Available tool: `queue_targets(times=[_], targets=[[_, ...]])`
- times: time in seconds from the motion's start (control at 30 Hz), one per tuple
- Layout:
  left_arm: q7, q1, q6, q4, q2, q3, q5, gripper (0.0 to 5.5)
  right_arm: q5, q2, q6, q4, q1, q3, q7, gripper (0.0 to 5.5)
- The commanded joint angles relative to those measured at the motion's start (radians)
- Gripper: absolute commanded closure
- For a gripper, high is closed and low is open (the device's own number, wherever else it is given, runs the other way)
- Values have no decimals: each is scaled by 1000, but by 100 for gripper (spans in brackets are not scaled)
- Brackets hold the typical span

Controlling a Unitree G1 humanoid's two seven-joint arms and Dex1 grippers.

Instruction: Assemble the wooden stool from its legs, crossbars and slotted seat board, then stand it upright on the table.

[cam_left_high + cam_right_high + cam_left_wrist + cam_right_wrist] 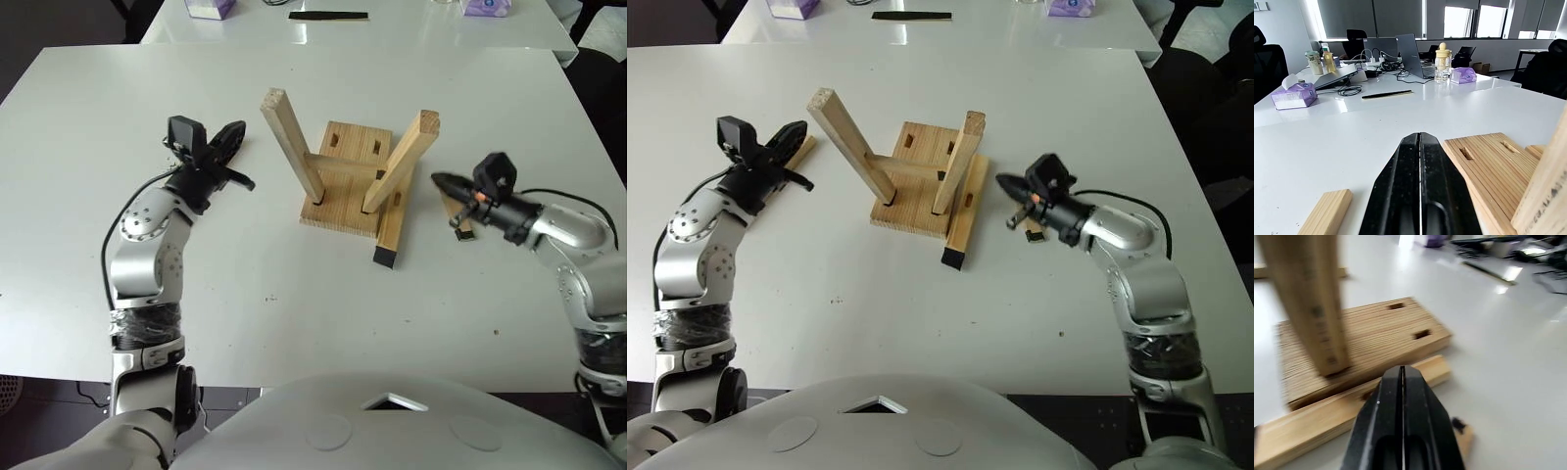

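The slotted seat board (355, 147) lies flat mid-table. Two legs stand in it, leaning apart: the left leg (292, 142) and the right leg (404, 159), with a crossbar (345, 166) between them. A third leg (394, 230) with a black end lies along the board's right edge. My left gripper (236, 130) is shut and empty just left of the board, over a loose wooden piece (803, 149). My right gripper (437, 178) is shut and empty, pointing at the right leg, above a short wooden piece (460, 219). The right wrist view has the lying leg (1327, 423) just ahead of the right gripper (1402, 369).
The white table (294, 313) has open room in front and to the far left. A second table (392, 29) behind holds tissue boxes (1294, 95), a black strip (328, 16), laptops, cables and a bottle (1442, 62).
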Motion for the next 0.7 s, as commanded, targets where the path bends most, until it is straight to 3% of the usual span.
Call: queue_targets(times=[0.03, 0.13, 0.23, 0.43, 0.7], targets=[[103, -37, 6, -25, -66, -52, 50, 550, -91, 149, 183, -205, -18, 125, -215, 546], [179, -1, 49, -122, -119, -89, 66, 550, -158, 291, 337, -339, -41, 218, -379, 546], [235, 37, 97, -199, -159, -126, 71, 550, -242, 340, 389, -370, -82, 302, -468, 546], [295, 74, 144, -276, -202, -182, 93, 550, -348, 340, 361, -317, -94, 421, -503, 546], [290, 102, 144, -316, -221, -226, 90, 550, -401, 310, 268, -161, -75, 419, -468, 546]])
